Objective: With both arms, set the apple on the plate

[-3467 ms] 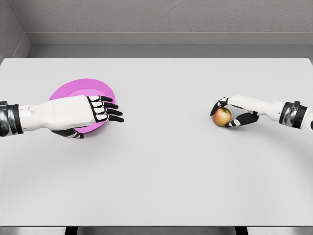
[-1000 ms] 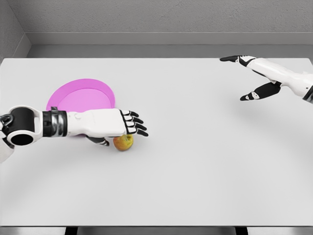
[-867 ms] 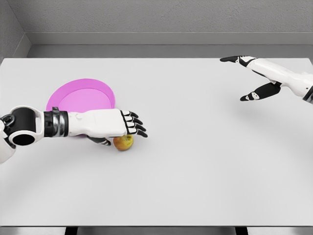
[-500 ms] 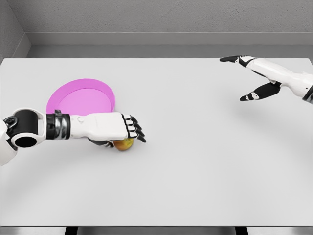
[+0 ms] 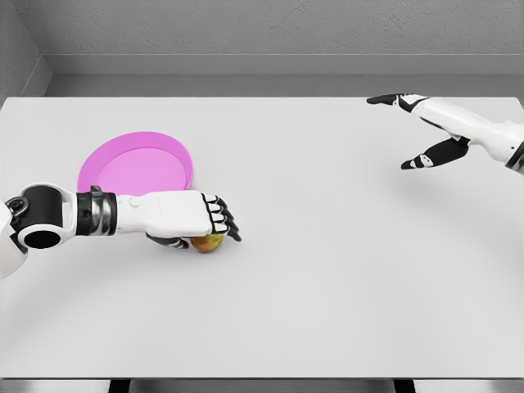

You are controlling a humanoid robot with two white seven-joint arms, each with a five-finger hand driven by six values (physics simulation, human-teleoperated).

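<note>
We're mid-pickup: left hand [image 5: 196,219] curls down over the apple [image 5: 208,242] beside the plate [image 5: 135,168], grip unconfirmed. Right hand [image 5: 426,123] hangs spread, empty. Next: lift onto it.

A round plastic plate [image 5: 135,168] is bright magenta-pink, a little paler in its middle than at its rim. A small round apple [image 5: 210,242] is yellow-green with a red-brown blush. The flat counter [image 5: 327,270] is plain pale grey-white. The left hand [image 5: 192,217] and the right hand [image 5: 422,127] are white with black fingers. The wall behind is speckled grey.
</note>
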